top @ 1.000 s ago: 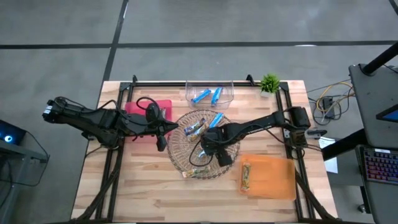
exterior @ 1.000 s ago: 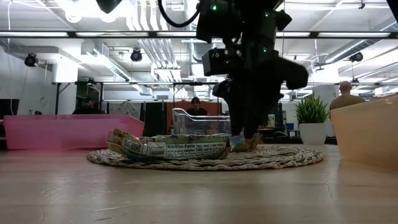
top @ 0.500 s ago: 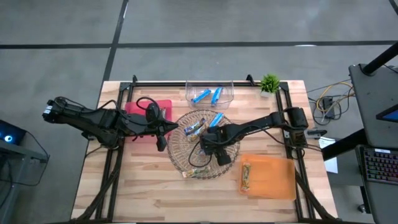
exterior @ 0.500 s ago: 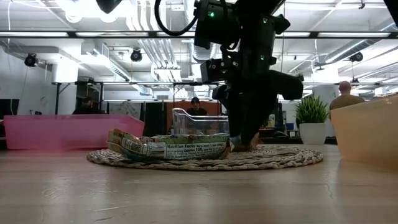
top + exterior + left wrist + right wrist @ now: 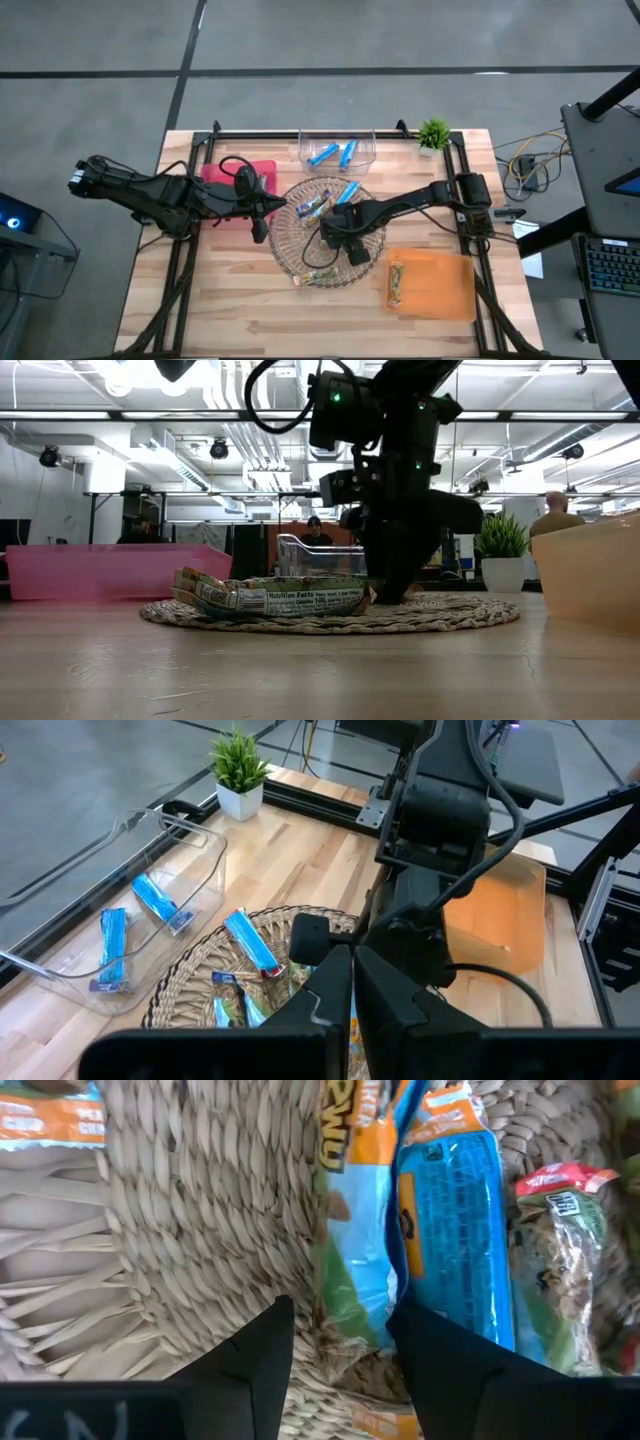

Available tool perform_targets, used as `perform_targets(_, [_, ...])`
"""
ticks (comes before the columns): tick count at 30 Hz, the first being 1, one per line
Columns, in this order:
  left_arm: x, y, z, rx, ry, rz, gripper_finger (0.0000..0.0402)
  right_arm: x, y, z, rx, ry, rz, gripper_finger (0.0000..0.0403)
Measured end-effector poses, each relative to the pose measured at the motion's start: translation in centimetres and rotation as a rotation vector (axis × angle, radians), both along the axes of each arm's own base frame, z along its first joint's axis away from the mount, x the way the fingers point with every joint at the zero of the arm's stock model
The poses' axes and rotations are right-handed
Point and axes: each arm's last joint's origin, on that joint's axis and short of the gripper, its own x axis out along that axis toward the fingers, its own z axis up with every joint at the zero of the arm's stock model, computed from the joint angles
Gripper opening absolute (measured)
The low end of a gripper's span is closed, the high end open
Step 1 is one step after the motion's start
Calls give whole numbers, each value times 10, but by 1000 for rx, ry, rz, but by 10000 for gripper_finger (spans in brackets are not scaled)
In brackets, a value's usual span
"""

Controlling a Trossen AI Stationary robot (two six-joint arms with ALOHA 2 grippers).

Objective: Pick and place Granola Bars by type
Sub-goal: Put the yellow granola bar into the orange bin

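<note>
A round wicker tray [image 5: 290, 245] at the table's middle holds several granola bars. My right gripper [image 5: 340, 1320] points down into the tray [image 5: 335, 238], open. Its fingers stand on either side of the end of a green, orange and blue bar [image 5: 350, 1270]. A bright blue bar [image 5: 450, 1220] lies beside that bar, and a brownish-green one [image 5: 560, 1250] lies past it. Another bar [image 5: 280, 600] rests flat on the tray's near edge. My left gripper [image 5: 352, 990] hangs shut and empty over the tray's left rim [image 5: 262, 225]. My right gripper comes from above with its fingertips [image 5: 255, 1360] down among the bars on the tray. I cannot tell whether they touch the green, orange and blue bar between them.
A clear bin [image 5: 337, 150] at the far edge holds two blue bars. A pink bin [image 5: 232, 175] stands at the left. An orange bin [image 5: 440, 285] at the near right holds one bar [image 5: 396, 281]. A small potted plant [image 5: 433, 133] stands at the far right.
My right gripper has sunk a little toward the bars on the wicker tray.
</note>
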Motion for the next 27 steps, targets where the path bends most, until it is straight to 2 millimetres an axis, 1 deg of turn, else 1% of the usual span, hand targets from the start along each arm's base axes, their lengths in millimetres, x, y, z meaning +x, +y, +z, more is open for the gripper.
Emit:
perform_targets(7, [0, 0, 0, -3, 0, 2, 0, 0, -1, 0, 1, -6, -3, 142])
perform_targets(14, [0, 0, 0, -3, 0, 1, 0, 0, -1, 1, 2, -7, -7, 95])
perform_targets(18, [0, 0, 0, -3, 0, 1, 0, 0, -1, 1, 2, -7, -7, 76])
perform_targets(27, [0, 0, 0, -3, -1, 1, 0, 0, -1, 1, 4, -7, -13, 70])
